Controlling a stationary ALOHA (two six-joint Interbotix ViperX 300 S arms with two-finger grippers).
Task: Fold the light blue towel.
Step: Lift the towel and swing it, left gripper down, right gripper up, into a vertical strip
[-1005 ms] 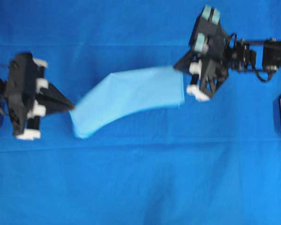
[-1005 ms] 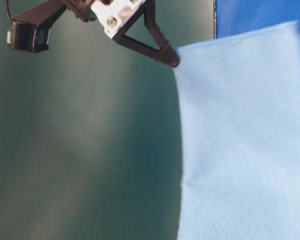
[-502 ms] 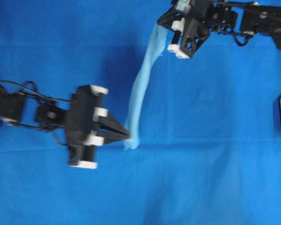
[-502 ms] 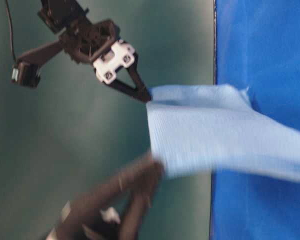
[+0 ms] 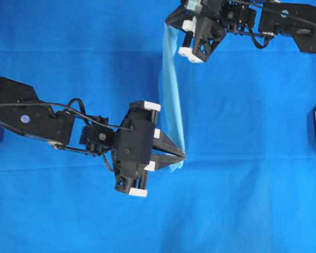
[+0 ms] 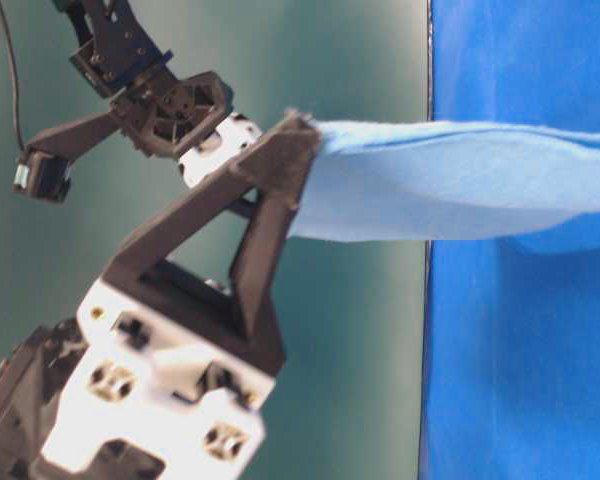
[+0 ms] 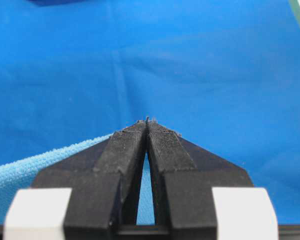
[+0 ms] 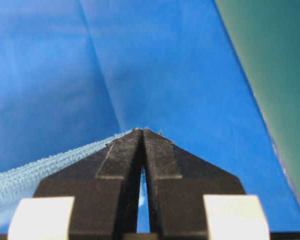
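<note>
The light blue towel [image 5: 170,95] hung stretched between two arms, raised above the dark blue sheet [image 5: 253,200] covering the surface. The left pincer [image 5: 183,156] pinched its lower corner near the middle; the right pincer [image 5: 168,22] pinched the other corner by the far edge. Seen from above, the towel was a narrow strip — its edges nearly together. Bare sheet lay on every side.

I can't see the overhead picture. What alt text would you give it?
Two black robot grippers, left and right, hold a light blue towel stretched between them as a narrow band above a darker blue sheet.
</note>
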